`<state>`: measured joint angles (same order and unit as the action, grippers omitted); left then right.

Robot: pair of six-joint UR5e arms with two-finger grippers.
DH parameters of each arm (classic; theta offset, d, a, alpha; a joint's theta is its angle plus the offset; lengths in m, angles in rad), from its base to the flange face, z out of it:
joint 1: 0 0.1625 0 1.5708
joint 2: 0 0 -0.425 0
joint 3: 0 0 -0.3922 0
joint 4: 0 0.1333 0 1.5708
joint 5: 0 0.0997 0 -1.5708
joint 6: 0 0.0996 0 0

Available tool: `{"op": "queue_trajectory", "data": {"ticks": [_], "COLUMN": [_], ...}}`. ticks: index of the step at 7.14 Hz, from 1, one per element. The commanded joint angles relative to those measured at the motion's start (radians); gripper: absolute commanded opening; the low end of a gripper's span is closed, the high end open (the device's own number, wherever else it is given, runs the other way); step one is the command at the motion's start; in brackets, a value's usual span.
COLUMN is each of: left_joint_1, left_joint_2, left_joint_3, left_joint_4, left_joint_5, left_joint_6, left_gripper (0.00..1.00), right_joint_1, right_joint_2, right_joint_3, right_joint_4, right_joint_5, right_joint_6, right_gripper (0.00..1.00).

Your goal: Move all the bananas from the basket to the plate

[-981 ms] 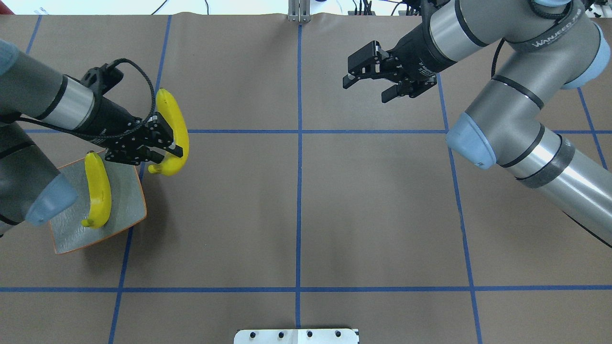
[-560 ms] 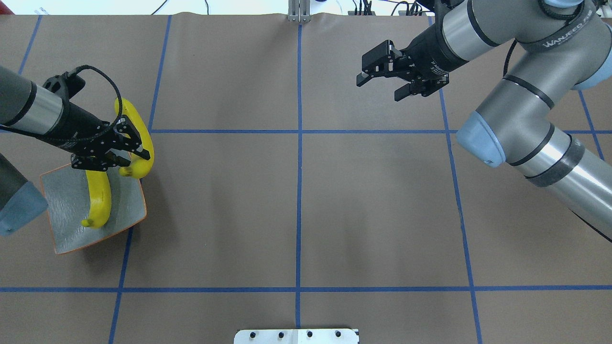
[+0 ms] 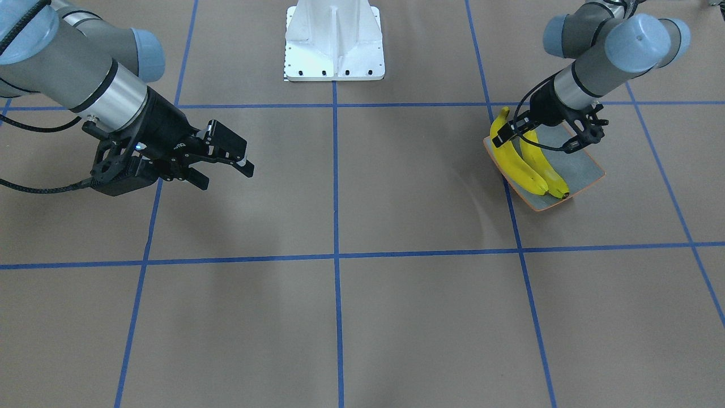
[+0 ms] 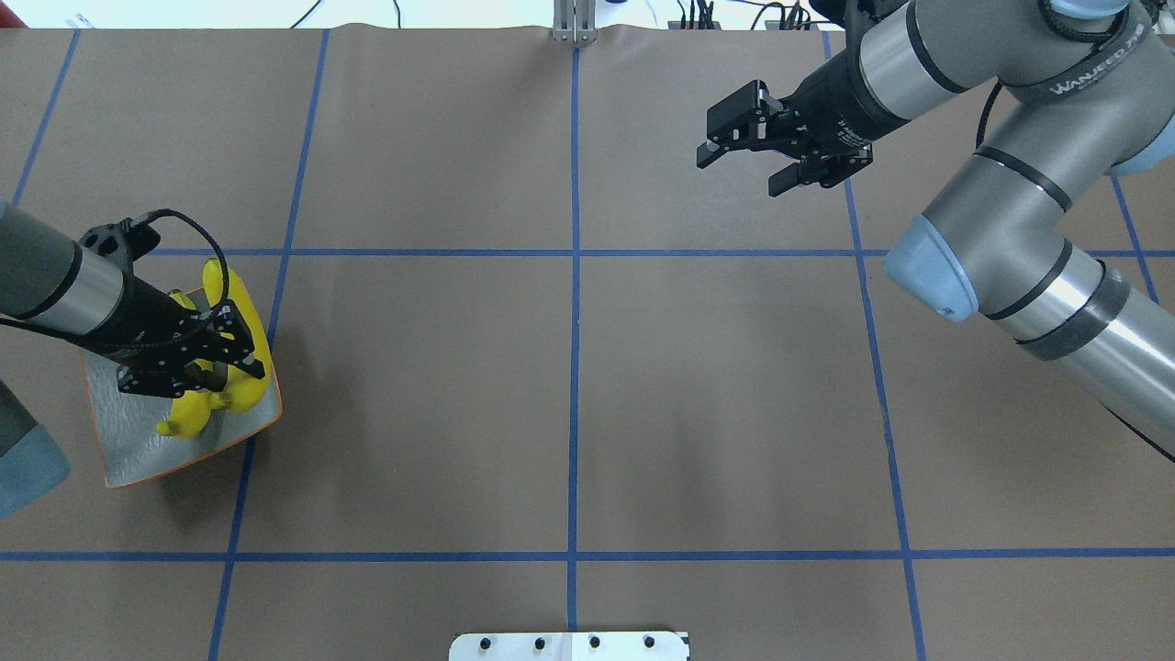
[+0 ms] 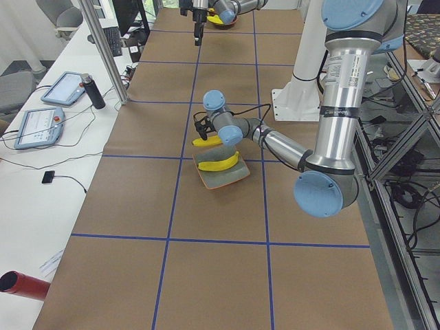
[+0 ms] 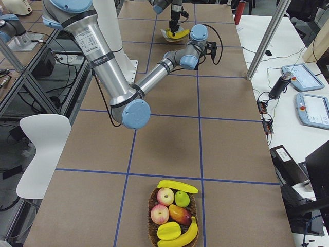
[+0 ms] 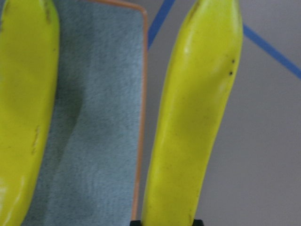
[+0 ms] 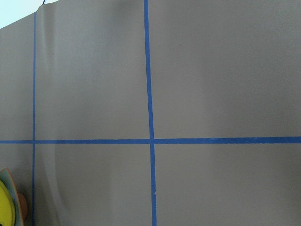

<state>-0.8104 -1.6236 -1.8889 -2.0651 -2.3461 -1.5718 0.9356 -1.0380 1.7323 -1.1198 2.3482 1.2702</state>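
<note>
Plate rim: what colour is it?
Orange-brown, a thin line edging the grey-blue plate; it shows best in the left wrist-mounted view.

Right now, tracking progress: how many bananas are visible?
4 bananas: one on the plate, one gripped by the left end effector at its edge, two in the basket; more may hide.

A brown paper-covered table (image 4: pixel 413 413) carried a grid of blue tape lines (image 4: pixel 574 367). Two red apples (image 6: pixel 165 196), a green pear (image 6: pixel 181 198) and a reddish mango (image 6: pixel 181 214) sat clustered near one end of it. A white plastic chair (image 6: pixel 41 149) stood beside one long side; an aluminium post (image 6: pixel 264 38), a black cylindrical bottle (image 6: pixel 281 85) and two grey tablet pendants (image 6: pixel 312 110) stood off the other.
</note>
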Motion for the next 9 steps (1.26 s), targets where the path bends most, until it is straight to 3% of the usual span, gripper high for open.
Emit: {"op": "queue_trajectory", "data": {"ticks": [1,2,3,6,8,9], "left_joint_1": [0.004,0.002,0.010,-0.010,-0.090,-0.117], "left_joint_2": [0.059,0.063,0.076,0.076,0.073,0.053], "left_joint_3": [-0.016,-0.015,-0.019,-0.062,-0.067,-0.068], "left_joint_4": [0.000,0.002,0.000,0.000,0.044,0.150], "left_joint_5": [0.002,0.005,0.072,0.085,0.086,0.093], "left_joint_6": [0.058,0.058,0.058,0.093,0.235,0.342], "left_gripper": [0.00,0.30,0.99,1.00,1.00,1.00], "right_joint_1": [0.000,0.000,0.000,0.075,0.168,0.225], "right_joint_2": [-0.010,-0.011,-0.011,-0.049,-0.144,-0.192], "right_joint_3": [0.000,0.000,-0.003,-0.013,-0.016,-0.014], "right_joint_4": [0.003,0.003,0.003,-0.008,-0.082,-0.168], "right_joint_5": [0.000,-0.001,-0.001,0.006,0.013,0.017], "right_joint_6": [0.000,-0.002,-0.002,-0.084,-0.357,-0.547], "right_gripper": [0.99,0.99,0.99,0.99,0.99,0.99]}}
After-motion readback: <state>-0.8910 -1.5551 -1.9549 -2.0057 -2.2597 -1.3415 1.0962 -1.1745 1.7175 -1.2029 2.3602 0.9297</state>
